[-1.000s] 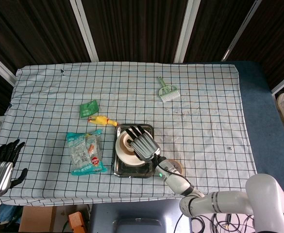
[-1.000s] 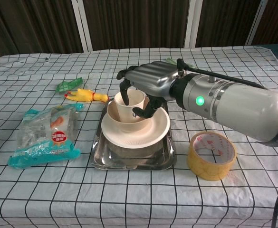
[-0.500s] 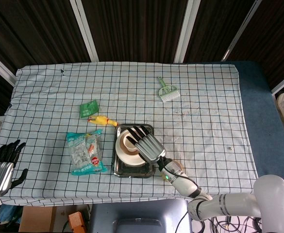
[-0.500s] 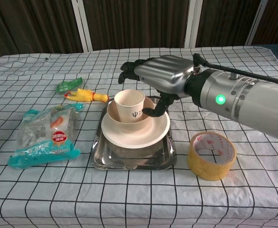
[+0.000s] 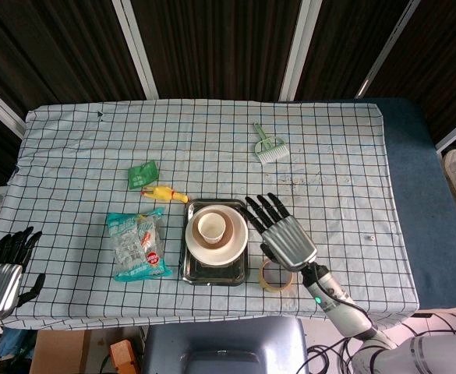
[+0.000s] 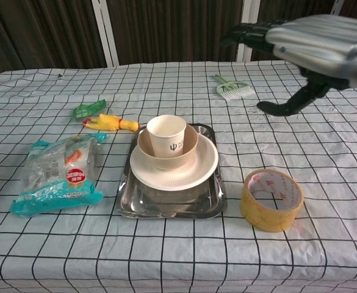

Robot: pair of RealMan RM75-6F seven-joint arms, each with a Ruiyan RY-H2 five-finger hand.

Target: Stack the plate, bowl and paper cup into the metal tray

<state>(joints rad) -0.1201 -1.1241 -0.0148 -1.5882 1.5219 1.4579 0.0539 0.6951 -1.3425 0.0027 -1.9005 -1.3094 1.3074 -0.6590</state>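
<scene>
Checked cloth covers the table, and above it the right hand hangs with fingers spread, holding nothing, lifted clear of the stack it was hovering over a second ago. Just left of it, the paper cup stands upright, mouth up, inside the bowl, on the plate, in the metal tray. Tape roll sits beside the tray. Far off, the left hand hovers open and empty at the table's edge.

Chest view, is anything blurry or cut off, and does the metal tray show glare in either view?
Chest view: the right hand is close to the lens, slightly soft and cropped at the top right edge; the metal tray shows dull reflections, no harsh glare. Head view: lighting is even, shadows are soft, the tray rim looks evenly lit.
</scene>
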